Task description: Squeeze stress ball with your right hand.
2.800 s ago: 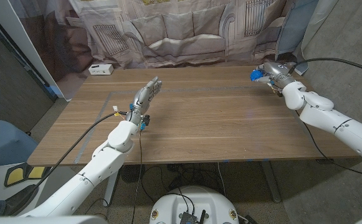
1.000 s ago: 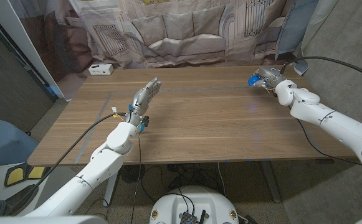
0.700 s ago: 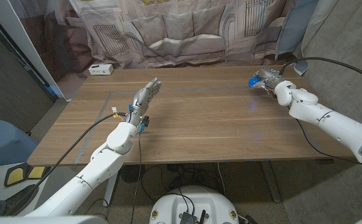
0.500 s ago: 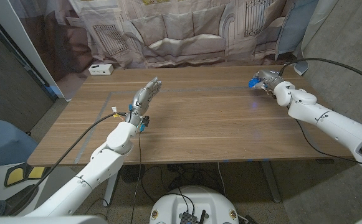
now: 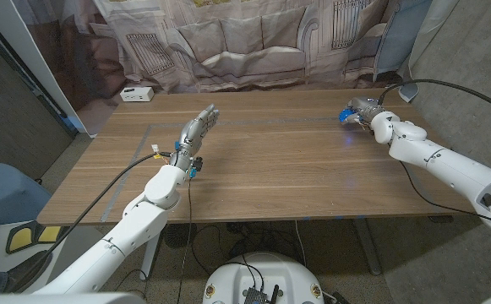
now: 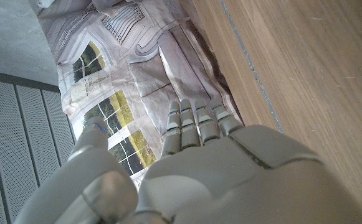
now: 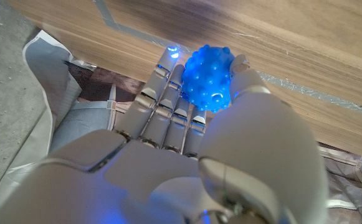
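Right wrist view shows me my right hand (image 7: 187, 155) pinching the blue ball (image 7: 209, 76) between thumb and fingers, above the table (image 5: 279, 169) near its far right corner. My left hand (image 5: 196, 132) holds nothing, fingers straight, side by side.

**Right hand closed at the far right, left hand open at mid-left**

The right arm reaches in from the near right corner towards the far right of the table. Its right hand (image 5: 362, 110) has thumb and fingers (image 7: 168, 93) curled around a knobbly blue stress ball (image 7: 207, 77), gripping it.

The left arm stretches from the near left corner. Its left hand (image 5: 197, 129) holds nothing, its fingers (image 6: 196, 121) straight, close together and pointing to the far side.
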### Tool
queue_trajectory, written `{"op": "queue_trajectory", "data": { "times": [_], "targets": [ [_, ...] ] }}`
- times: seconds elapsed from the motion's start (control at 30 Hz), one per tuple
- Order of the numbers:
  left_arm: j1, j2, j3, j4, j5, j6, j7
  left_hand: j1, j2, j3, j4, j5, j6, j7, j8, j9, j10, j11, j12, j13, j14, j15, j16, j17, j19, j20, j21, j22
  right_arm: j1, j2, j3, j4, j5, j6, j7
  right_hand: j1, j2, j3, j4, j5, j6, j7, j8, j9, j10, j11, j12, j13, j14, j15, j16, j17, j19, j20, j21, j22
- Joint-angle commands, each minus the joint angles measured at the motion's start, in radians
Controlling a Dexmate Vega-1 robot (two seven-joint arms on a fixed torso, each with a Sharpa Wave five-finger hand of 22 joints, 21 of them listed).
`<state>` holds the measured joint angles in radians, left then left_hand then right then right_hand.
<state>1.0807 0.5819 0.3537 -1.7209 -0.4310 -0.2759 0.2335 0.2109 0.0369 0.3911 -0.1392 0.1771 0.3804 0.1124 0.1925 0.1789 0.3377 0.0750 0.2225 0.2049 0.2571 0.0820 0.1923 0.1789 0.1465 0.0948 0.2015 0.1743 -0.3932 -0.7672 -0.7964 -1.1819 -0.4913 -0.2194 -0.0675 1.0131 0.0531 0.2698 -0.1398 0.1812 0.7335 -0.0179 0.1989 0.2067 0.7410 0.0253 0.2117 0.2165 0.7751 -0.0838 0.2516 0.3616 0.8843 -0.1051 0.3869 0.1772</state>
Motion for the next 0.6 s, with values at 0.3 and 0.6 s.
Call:
{"op": "queue_trajectory", "data": {
  "times": [0.3,0.6],
  "targets": [
    [-0.007,0.000,0.000,0.009,-0.009,0.008,-0.007,0.008,0.000,0.008,0.001,-0.001,0.008,-0.002,-0.002,0.003,0.003,0.001,-0.003,0.002,0.010,0.000,-0.002,0.002,0.004,-0.008,-0.003,0.004,0.044,0.030,-0.058,0.079,-0.009,-0.018,0.011,-0.015,0.001,-0.002,0.006,0.007,-0.010,0.000,0.005,0.002,-0.012,-0.001,-0.007,0.001,-0.017,-0.033,-0.005,0.004,-0.005,0.010,-0.011,0.001],
    [-0.004,0.010,0.001,-0.010,-0.003,0.022,-0.005,0.008,0.000,0.008,0.001,-0.001,0.009,-0.003,-0.002,0.003,0.004,-0.002,-0.003,0.002,0.011,-0.002,-0.002,0.002,0.004,-0.007,-0.003,0.004,0.051,0.036,-0.070,0.104,-0.004,-0.021,0.009,-0.003,0.006,0.007,-0.002,0.009,-0.013,-0.001,0.004,0.002,-0.018,-0.004,-0.009,0.001,-0.030,-0.029,-0.015,-0.002,-0.017,0.011,-0.019,0.001]
  ]
}}
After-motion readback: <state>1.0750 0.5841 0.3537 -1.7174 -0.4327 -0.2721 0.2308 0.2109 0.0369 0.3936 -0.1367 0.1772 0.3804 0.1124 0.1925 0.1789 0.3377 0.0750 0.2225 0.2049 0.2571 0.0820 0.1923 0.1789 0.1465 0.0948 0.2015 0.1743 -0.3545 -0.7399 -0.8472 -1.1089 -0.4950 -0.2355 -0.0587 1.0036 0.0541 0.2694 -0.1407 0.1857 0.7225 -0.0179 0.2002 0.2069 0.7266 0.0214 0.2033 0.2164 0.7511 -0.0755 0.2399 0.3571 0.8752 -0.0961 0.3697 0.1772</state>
